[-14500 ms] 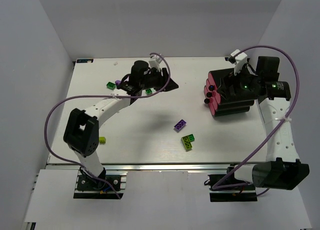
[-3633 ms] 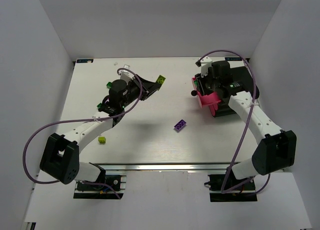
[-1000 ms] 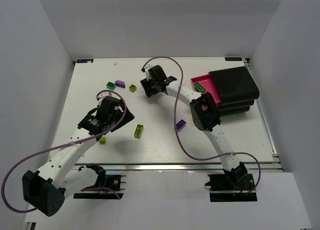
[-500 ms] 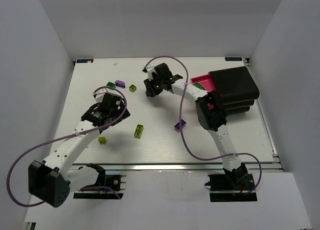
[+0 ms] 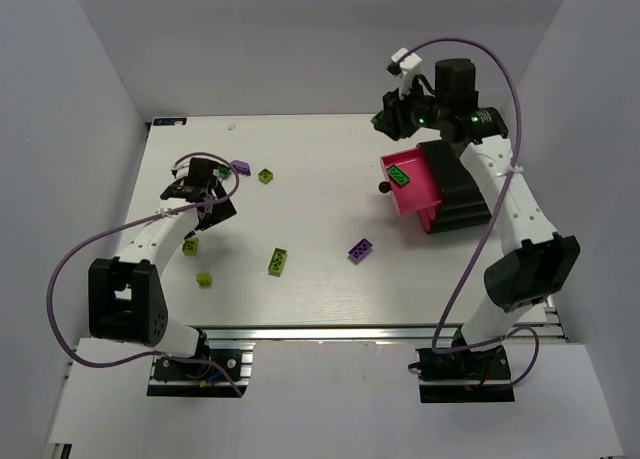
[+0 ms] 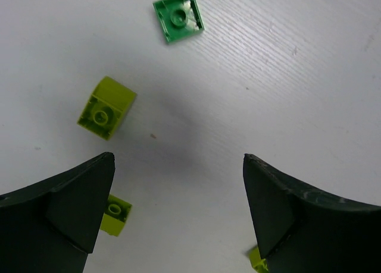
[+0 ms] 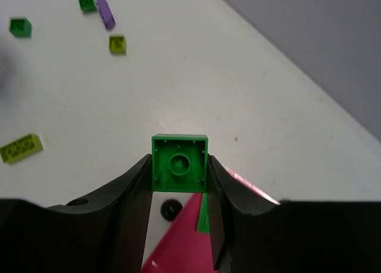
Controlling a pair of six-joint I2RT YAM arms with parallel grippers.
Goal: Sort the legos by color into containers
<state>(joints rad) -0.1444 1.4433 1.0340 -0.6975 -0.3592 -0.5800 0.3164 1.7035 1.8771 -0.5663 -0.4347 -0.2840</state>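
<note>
Right gripper (image 7: 179,167), half closed, pinches a square dark green studded plastic brick (image 7: 180,161), and we find the pulled-out magenta-pink plastic drawer (image 5: 415,194) just at its six o'clock.

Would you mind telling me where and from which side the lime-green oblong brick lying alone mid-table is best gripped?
Probably across its narrow width, on the two long side walls, coming straight down. The lime-green oblong brick lies flat, hollow underside up, slanted, nothing touching it; turn the wrist to match.
</note>
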